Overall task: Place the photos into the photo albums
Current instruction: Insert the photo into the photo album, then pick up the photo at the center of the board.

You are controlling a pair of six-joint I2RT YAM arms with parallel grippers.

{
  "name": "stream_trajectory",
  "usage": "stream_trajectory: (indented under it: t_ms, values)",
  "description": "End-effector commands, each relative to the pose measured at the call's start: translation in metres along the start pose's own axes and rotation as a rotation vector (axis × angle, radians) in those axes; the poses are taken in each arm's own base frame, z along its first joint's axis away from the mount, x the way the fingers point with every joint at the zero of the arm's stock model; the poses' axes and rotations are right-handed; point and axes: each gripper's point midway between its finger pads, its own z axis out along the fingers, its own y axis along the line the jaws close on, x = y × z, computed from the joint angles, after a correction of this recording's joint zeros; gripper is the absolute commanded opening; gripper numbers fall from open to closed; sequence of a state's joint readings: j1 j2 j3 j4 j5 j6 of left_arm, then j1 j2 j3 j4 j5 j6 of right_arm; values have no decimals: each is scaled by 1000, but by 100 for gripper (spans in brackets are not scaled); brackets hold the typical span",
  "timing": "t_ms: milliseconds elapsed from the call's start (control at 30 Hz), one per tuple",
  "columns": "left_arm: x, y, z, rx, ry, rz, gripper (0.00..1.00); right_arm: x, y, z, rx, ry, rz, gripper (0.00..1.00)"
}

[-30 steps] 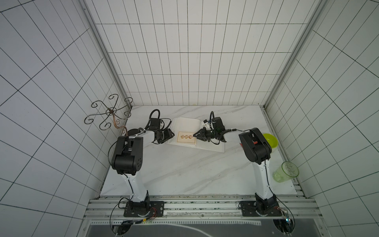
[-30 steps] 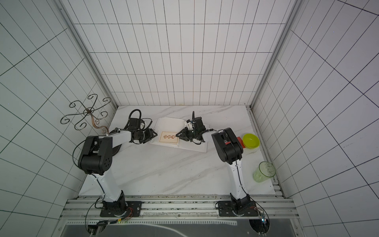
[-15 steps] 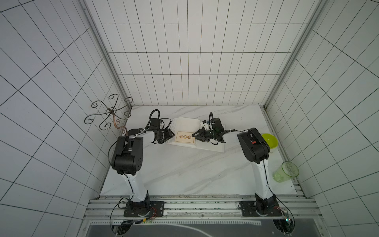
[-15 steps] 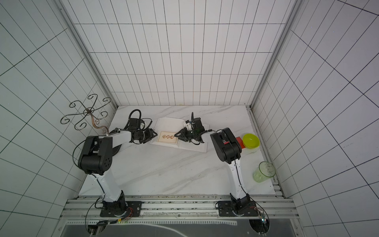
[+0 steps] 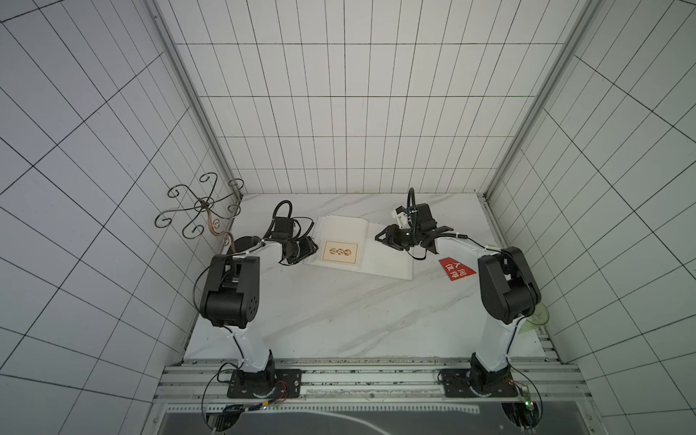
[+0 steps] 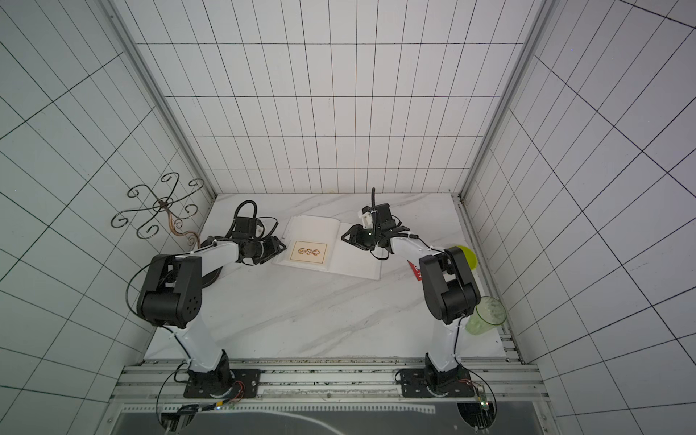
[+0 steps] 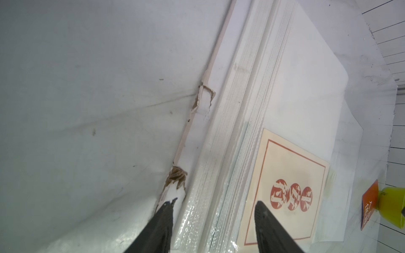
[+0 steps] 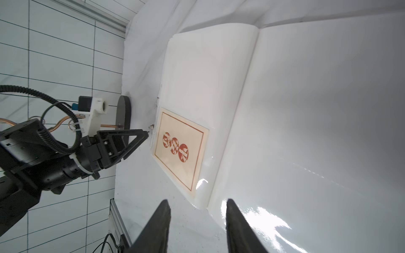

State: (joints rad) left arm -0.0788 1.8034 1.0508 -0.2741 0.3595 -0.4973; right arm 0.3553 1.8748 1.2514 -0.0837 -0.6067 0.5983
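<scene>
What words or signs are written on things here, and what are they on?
"人间值得": white characters on the red card lying beside the open album. They are small, so I am not sure of every character.
Three round red seals on the cream card, which lies on the album's page: the characters inside are too blurred to read.
Album pages: blank, with no words.

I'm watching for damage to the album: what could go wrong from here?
The jaws of the left gripper straddle the album's torn cover edge; closing there could rip it further. The cream card lies near the page's outer corner, so it might slip out when pages move. The red card lies beside the right arm, which could sweep it away.
</scene>
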Motion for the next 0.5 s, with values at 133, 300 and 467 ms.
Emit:
stream_trajectory:
  t_ms: [133, 300, 467]
  values:
    - [-7, -9, -21, -27, -66, 55, 60, 16, -88, -55, 418, -10, 16, 44]
    - [1, -42, -29, -37, -86, 181, 60, 14, -153, -115, 714, -73, 73, 49]
    - [16, -83, -39, -7, -96, 301, 60, 24, -197, -145, 887, -88, 131, 61]
